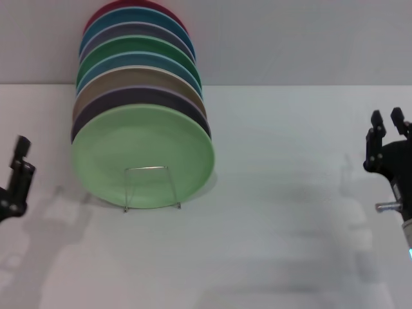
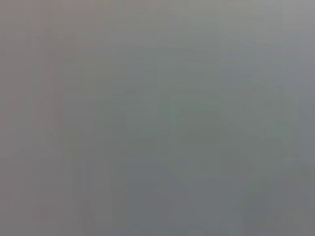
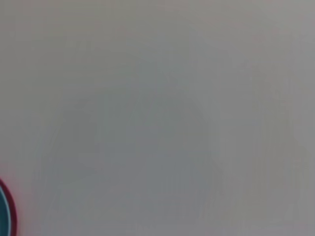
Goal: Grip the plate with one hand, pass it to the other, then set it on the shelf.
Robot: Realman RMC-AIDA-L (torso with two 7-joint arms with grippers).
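The light mint-green plate (image 1: 141, 145) stands on edge at the front of a row of plates, leaning in the thin silver wire shelf (image 1: 147, 168), whose front loop crosses its lower face. My left gripper (image 1: 21, 154) hangs at the far left, well apart from the plate and empty. My right gripper (image 1: 387, 118) is at the far right, open and empty, far from the plate. The left wrist view shows only a blank grey surface.
Behind the mint plate stand several more plates (image 1: 138, 61): lavender, tan, blue, darker green, teal and red at the back. A red and teal plate edge (image 3: 4, 211) shows in the right wrist view. The white table (image 1: 277, 225) stretches right and forward.
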